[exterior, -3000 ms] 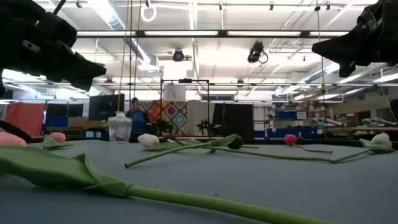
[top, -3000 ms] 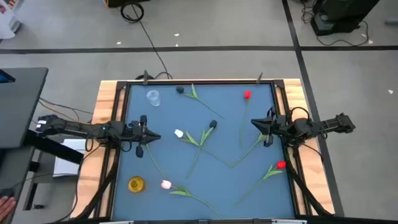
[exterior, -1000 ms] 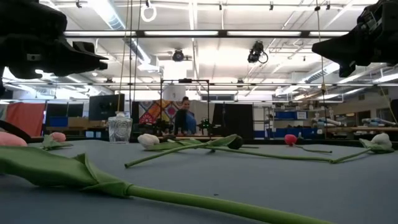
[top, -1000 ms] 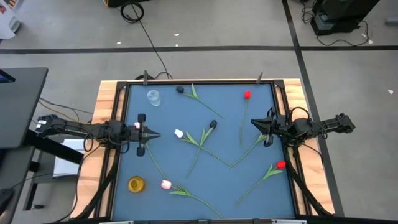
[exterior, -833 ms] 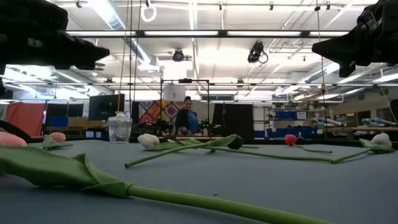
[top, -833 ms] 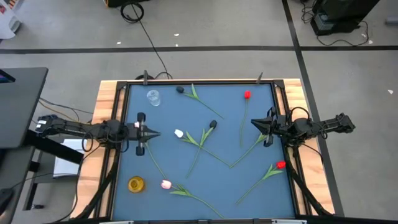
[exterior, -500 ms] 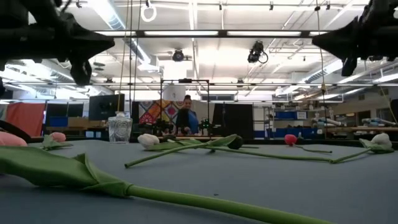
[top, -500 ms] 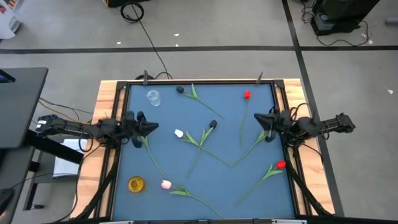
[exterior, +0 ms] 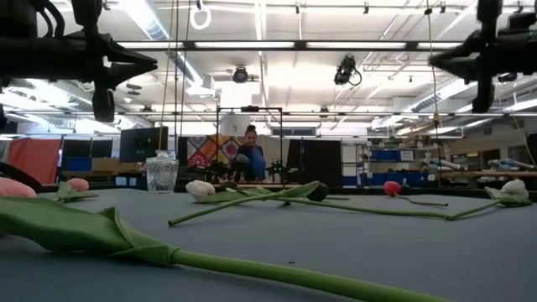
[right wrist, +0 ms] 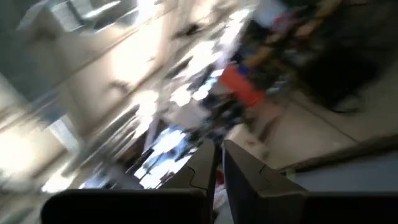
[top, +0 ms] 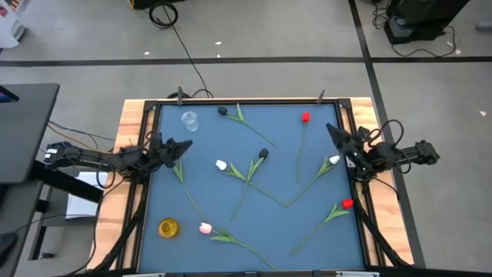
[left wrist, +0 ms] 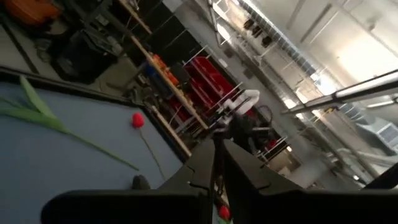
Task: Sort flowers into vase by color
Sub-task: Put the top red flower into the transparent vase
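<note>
Blue table (top: 231,215), clear glass (top: 189,121), yellow vase (top: 168,228)

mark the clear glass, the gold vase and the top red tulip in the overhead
clear glass (top: 189,120), high view, on its rim.
gold vase (top: 168,228), high view, on its round mouth.
top red tulip (top: 306,118), high view, on its red head.

Bright, even light from the ceiling lamps (exterior: 252,44).
Right wrist view is motion-blurred; the room beyond the fingers is soft.
</note>
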{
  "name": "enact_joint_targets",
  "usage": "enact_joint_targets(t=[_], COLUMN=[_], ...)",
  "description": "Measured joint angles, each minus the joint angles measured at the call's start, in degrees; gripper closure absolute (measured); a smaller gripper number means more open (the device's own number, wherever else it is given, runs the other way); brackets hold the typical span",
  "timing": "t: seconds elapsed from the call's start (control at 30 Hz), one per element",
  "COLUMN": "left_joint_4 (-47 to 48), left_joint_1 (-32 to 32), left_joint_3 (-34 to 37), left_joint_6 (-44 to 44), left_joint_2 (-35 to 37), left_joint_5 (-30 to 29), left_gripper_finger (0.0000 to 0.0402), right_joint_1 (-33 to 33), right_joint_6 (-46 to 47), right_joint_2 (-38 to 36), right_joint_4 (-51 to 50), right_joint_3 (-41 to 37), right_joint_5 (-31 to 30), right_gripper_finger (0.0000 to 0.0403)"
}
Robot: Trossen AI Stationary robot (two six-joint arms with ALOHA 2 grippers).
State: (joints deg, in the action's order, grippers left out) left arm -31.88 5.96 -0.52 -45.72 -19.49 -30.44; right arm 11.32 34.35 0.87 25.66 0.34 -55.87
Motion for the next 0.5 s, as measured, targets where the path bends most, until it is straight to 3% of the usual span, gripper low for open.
enact_joint_targets(t=[0.07, 0.23, 0.5], left_joint_4=[-0.72, 5.54, 23.82], left_joint_1=[-0.26, -3.24, -11.25], left_joint_3=[0.00, -2.71, -14.28], left_joint_6=[2.31, 0.04, 1.60], left_joint_2=[-0.05, -1.39, -10.23], left_joint_5=[-0.13, 2.51, 10.75], left_gripper_finger=[0.0367, 0.0361, 0.0304], right_joint_1=[-0.47, -1.56, -4.05], right_joint_6=[4.48, 12.55, 23.14], right_joint_2=[0.65, 5.45, 24.37], right_joint_4=[-0.72, -3.25, -13.49], right_joint_3=[0.00, 1.70, 14.12], right_joint_5=[-2.92, -1.45, -0.28], right_gripper_finger=[0.0365, 0.0387, 0.0392])
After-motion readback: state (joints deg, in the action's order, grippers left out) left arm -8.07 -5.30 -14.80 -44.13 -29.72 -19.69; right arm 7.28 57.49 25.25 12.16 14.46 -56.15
